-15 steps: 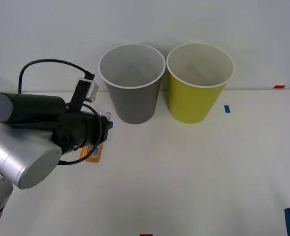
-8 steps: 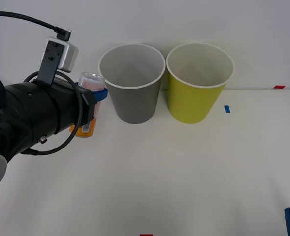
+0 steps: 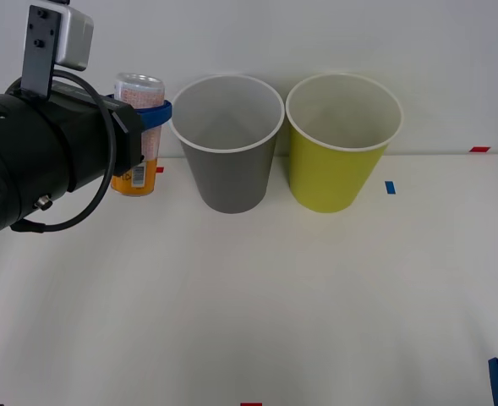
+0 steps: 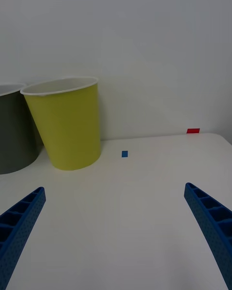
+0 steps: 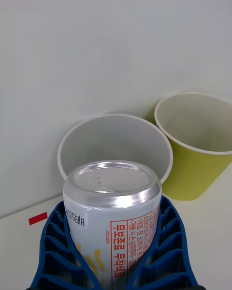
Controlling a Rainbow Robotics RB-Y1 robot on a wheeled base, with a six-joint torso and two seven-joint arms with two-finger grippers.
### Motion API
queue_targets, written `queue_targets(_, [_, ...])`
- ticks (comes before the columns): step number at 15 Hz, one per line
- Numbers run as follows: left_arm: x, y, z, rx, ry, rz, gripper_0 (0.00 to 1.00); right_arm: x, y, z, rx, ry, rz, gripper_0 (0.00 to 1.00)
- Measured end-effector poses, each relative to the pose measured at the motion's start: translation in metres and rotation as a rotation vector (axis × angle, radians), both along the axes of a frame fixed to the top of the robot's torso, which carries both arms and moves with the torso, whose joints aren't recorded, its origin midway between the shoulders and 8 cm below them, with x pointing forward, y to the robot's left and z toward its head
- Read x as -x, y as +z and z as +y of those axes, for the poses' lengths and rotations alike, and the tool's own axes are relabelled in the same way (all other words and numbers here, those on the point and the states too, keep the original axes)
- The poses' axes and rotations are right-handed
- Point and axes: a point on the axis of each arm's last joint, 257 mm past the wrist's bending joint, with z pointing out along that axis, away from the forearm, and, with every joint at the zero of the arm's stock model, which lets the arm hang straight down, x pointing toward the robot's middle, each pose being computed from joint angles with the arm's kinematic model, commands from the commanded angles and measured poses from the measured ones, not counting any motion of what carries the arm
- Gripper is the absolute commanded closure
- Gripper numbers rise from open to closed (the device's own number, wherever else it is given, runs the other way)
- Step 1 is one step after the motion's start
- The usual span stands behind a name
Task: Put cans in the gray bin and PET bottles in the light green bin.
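My left gripper (image 3: 151, 118) is shut on the can (image 3: 138, 135), a slim pale can with an orange lower band and a silver top, held upright in the air just left of the gray bin (image 3: 227, 144). In the left wrist view the can (image 5: 112, 222) sits between the blue fingers (image 5: 53, 251), with the gray bin (image 5: 116, 142) right behind it and the light green bin (image 5: 193, 145) beside that. The light green bin (image 3: 342, 139) stands right of the gray one; both look empty. My right gripper (image 4: 116, 241) is open high over the table, with the light green bin (image 4: 67, 123) ahead and to the left.
The white table (image 3: 274, 304) runs out in front of the bins. A small blue marker (image 3: 390, 187) and a red marker (image 3: 479, 150) lie at the right. The wall stands close behind the bins.
The left arm has lifted the can from the table, up and back, until its top is about level with the gray bin's rim. The right gripper has not moved.
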Motion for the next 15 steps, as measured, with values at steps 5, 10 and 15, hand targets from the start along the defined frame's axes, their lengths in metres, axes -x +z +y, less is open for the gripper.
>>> queue_targets(5, [-0.003, 0.040, 0.005, -0.024, 0.005, -0.102, 1.00, 0.000, 0.000, 0.000, 0.000, 0.000, 0.000, 0.00])
queue_targets(10, [-0.012, 0.082, -0.003, -0.087, 0.026, -0.237, 1.00, 0.000, 0.000, 0.000, 0.000, 0.000, 0.000, 0.00])
queue_targets(15, [-0.059, 0.093, -0.027, -0.037, 0.038, -0.254, 1.00, 0.000, 0.000, 0.000, 0.000, 0.000, 0.000, 0.00])
